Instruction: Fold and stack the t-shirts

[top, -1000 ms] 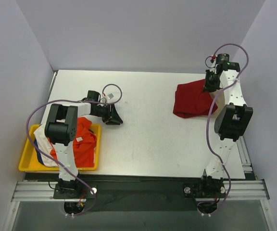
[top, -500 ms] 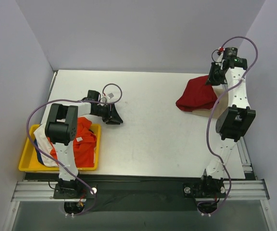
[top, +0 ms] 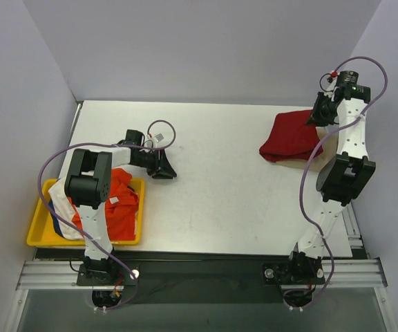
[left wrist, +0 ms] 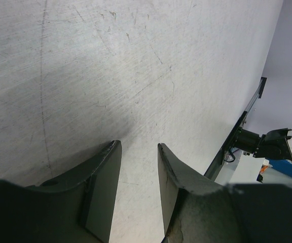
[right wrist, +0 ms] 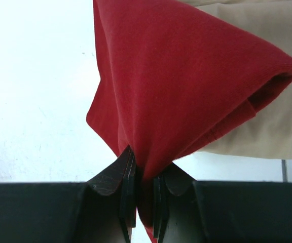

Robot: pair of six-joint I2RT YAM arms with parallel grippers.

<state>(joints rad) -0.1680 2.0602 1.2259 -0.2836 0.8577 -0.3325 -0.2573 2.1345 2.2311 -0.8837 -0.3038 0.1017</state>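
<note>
My right gripper [top: 320,116] is shut on the dark red t-shirt [top: 290,135] at the table's far right and holds its edge up; the wrist view shows the red cloth [right wrist: 186,76] pinched between my fingers at the gripper [right wrist: 144,167]. A tan t-shirt [right wrist: 257,116] lies under it, its edge showing in the top view [top: 323,146]. My left gripper [top: 166,168] is open and empty, low over bare table left of centre; it shows in its wrist view [left wrist: 138,152]. Orange [top: 119,200], white [top: 59,194] and blue shirts lie heaped in the yellow tray [top: 40,232].
The yellow tray sits at the front left corner beside the left arm. Grey walls enclose the table on the back and sides. The table's right edge [top: 347,207] runs close to the right arm.
My right gripper has moved right and toward the back, dragging the dark red shirt with it over the tan one. The left arm has not moved.
</note>
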